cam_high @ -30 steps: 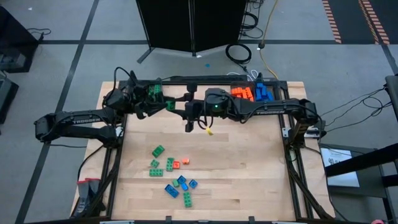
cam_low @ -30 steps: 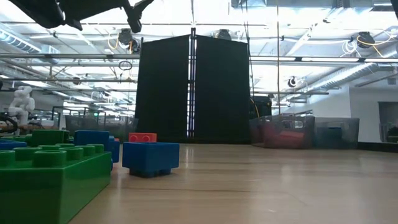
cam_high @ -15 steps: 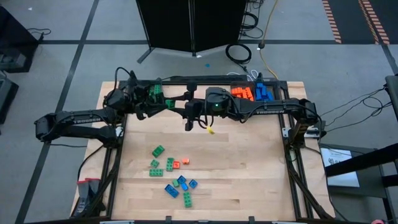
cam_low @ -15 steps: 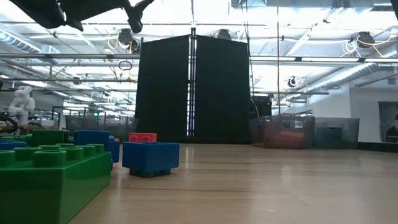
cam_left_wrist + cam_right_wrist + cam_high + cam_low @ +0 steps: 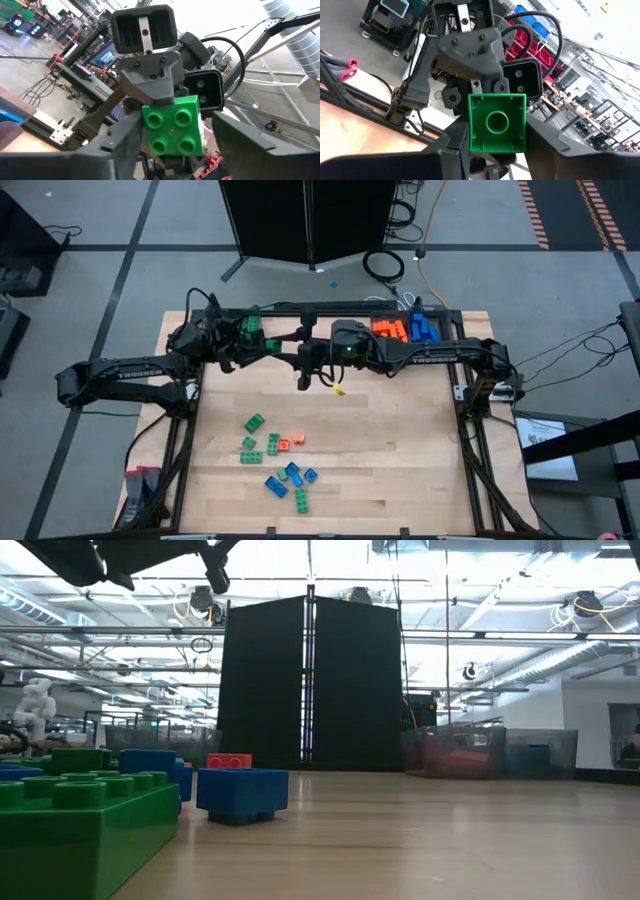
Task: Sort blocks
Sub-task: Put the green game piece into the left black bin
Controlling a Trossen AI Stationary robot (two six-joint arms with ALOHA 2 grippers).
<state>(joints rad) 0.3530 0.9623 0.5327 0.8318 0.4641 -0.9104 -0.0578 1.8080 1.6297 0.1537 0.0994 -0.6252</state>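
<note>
A small green block (image 5: 273,348) hangs high above the table's far edge, between my two grippers. My right gripper (image 5: 497,136) is shut on it; the block's hollow underside (image 5: 497,123) faces that wrist camera. My left gripper (image 5: 178,127) comes from the left. It is open, one finger on either side of the block's studded face (image 5: 173,131); a narrow gap shows beside one finger (image 5: 235,142). Several loose green, orange and blue blocks (image 5: 280,460) lie on the near middle of the table. My right gripper pinches the green block between its two fingers, on two opposite side walls (image 5: 471,134). The fingers come level from the table's right. The block is lifted clear of the table, its studs turned toward the left arm.
Along the far edge stand bins with green (image 5: 248,328), orange (image 5: 388,330) and blue blocks (image 5: 421,328). In the low view, big green (image 5: 80,830) and blue (image 5: 242,790) blocks fill the left foreground. Bare wood (image 5: 400,450) stretches to the right of the loose blocks.
</note>
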